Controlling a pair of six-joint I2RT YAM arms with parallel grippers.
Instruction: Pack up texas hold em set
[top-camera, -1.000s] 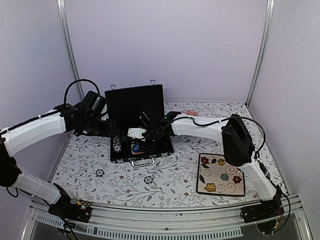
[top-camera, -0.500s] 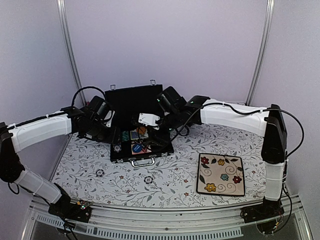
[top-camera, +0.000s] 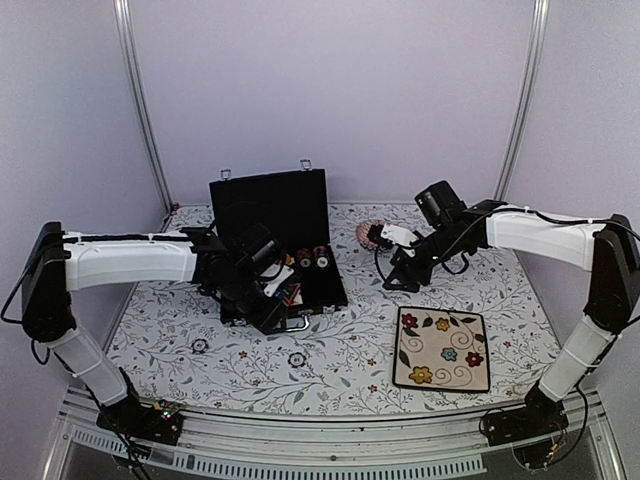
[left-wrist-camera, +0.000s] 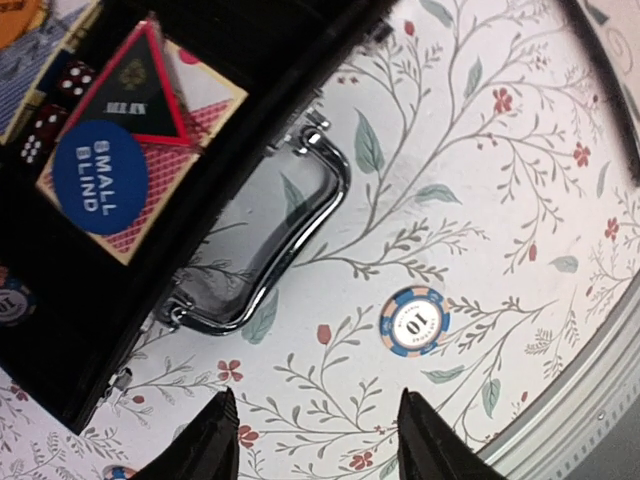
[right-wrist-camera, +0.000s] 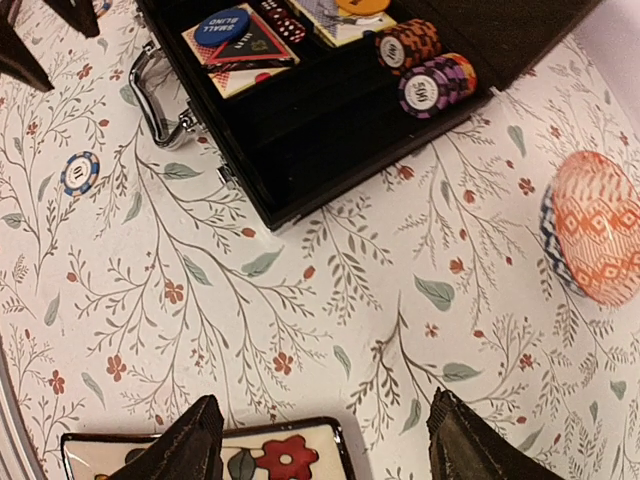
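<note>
A flowered plate (top-camera: 441, 348) lies apart from a pink bowl (right-wrist-camera: 600, 225), seemingly upright.

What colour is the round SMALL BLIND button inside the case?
Blue button, white letters; clearest in left wrist view.

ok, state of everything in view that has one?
case: open, lid upright
left pincer: open, empty
right pincer: open, empty
chip stacks: on their sides in the case
loose chip: flat on the table, outside the case
button: in the case
dice: in the case
plate: flat, nothing on it
bowl: on the table, seemingly upright
</note>
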